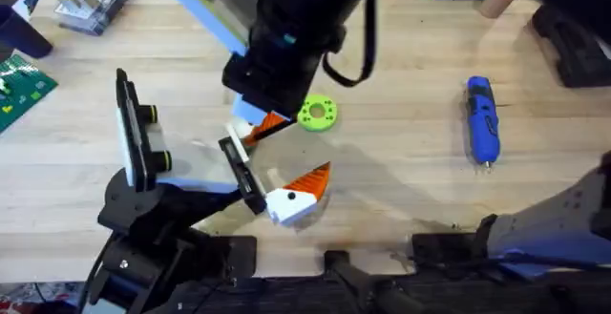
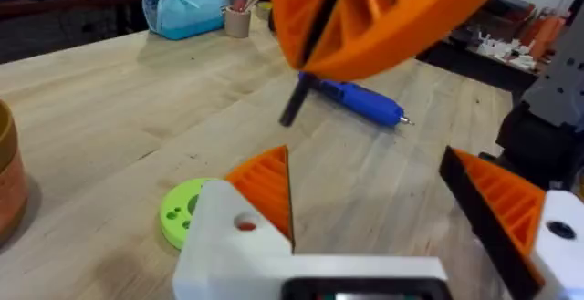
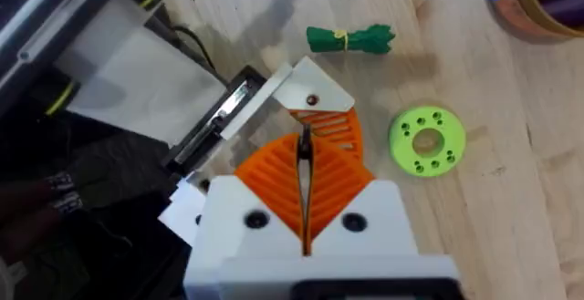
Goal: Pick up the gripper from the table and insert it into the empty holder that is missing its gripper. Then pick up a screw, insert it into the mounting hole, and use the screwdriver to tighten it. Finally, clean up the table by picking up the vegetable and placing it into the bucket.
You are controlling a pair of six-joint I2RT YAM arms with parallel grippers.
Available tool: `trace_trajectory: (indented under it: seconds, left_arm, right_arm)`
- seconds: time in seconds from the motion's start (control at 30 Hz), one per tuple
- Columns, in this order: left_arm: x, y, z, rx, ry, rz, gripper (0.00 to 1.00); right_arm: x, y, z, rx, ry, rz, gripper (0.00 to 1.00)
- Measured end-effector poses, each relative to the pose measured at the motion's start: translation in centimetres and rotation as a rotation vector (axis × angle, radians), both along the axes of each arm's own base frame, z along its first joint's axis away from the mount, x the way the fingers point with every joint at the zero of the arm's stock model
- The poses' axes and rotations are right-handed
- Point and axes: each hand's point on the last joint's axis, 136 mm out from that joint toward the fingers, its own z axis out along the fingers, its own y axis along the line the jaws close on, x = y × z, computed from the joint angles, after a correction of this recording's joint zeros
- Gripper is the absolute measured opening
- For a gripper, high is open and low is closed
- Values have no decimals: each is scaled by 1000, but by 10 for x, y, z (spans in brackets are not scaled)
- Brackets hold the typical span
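Lying untouched on the bare wood, the screwdriver [image 1: 482, 120], well to the side of the lime-green ring [image 1: 317, 114], right gripper [image 3: 304, 211] beside that ring, pads pressed together on a small dark screw, left gripper [image 2: 392, 211] spread wide near it.

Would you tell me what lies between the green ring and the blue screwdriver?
Bare wood, seen overhead, between the green ring and the screwdriver.
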Motion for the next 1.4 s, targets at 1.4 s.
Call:
trace_trajectory:
  seconds: [1.4]
  left_arm:
    - [0, 0, 0, 0, 0, 0, 986]
  right_arm:
    - [6, 9, -35, -79, 49, 4, 14]
